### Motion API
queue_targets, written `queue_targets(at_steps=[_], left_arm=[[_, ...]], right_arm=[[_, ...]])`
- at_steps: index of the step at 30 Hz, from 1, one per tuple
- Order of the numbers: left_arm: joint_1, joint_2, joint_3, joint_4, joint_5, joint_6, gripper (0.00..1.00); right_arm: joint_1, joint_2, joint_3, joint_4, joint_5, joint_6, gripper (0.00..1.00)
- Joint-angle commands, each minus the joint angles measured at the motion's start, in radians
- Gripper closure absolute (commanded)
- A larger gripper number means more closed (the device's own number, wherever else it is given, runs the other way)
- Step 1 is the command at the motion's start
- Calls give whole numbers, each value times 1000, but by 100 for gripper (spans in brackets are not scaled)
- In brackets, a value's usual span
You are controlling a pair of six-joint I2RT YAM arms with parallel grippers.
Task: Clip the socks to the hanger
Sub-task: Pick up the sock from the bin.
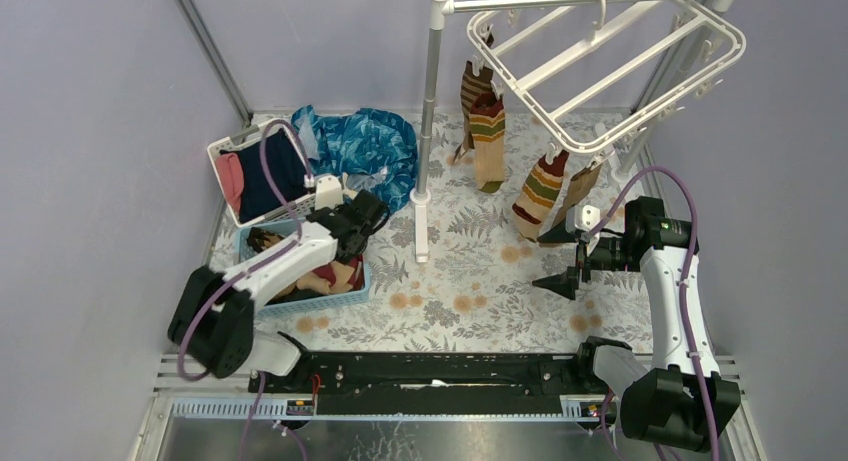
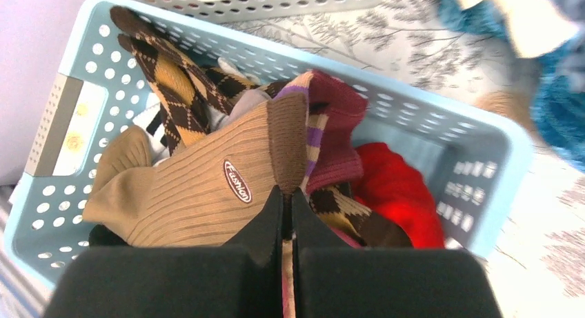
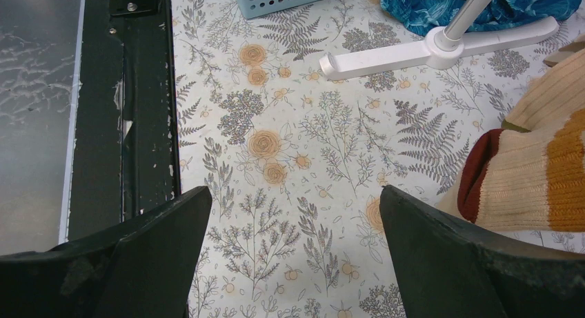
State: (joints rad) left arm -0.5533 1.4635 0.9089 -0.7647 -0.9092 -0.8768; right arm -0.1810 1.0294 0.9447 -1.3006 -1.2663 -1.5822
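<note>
– Left gripper [image 2: 284, 194] first: how does it stand?
– Its arm reaches forward and down into the blue basket [image 2: 497, 145]. Both fingers are pressed together, tips at the brown cuff of a tan sock [image 2: 186, 194]. Whether cloth is caught between them, I can't tell.
– And the right gripper [image 3: 295, 190]?
– It hovers well above the table with its fingers spread wide and nothing between them. The arm is bent at the elbow and points left.
– What about the surface?
– A flowered cloth [image 3: 276, 90] covers the table, and pale lilac walls [image 1: 100, 101] close it in. The white hanger [image 1: 600, 71] hangs tilted from the rack pole [image 1: 430, 111], with striped socks [image 1: 487, 131] clipped under it.
– Anything beside the basket?
– A white basket [image 1: 225, 146] of navy and pink clothes, and a blue patterned cloth [image 1: 365, 146].
– What do the wrist views add?
– On the left, an argyle sock [image 2: 172, 83] and something red [image 2: 397, 187] in the pile. On the right, a striped sock hanging above the table.
</note>
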Motion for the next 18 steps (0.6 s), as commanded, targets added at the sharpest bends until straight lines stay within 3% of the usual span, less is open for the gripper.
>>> queue_targets(at_steps=[1,5,9,12,15,18], left_arm=[[1,-210,58,-12,84,117,100],[0,-447,56,96,278,311,100],[0,-587,138,107,446,431,100],[0,-664,192,189,730,550,100],[0,-679,260,258,971,575,100],[0,-637,301,367,1293,556,100]], right_arm=[[8,-8,20,-47,-17,-46,0],[7,-8,21,-65,-24,-73,0],[8,-8,20,-70,-29,-80,0],[7,-7,20,-81,-33,-92,0],[8,-6,33,-102,-31,-118,0],[7,0,84,-88,-70,-5,0]])
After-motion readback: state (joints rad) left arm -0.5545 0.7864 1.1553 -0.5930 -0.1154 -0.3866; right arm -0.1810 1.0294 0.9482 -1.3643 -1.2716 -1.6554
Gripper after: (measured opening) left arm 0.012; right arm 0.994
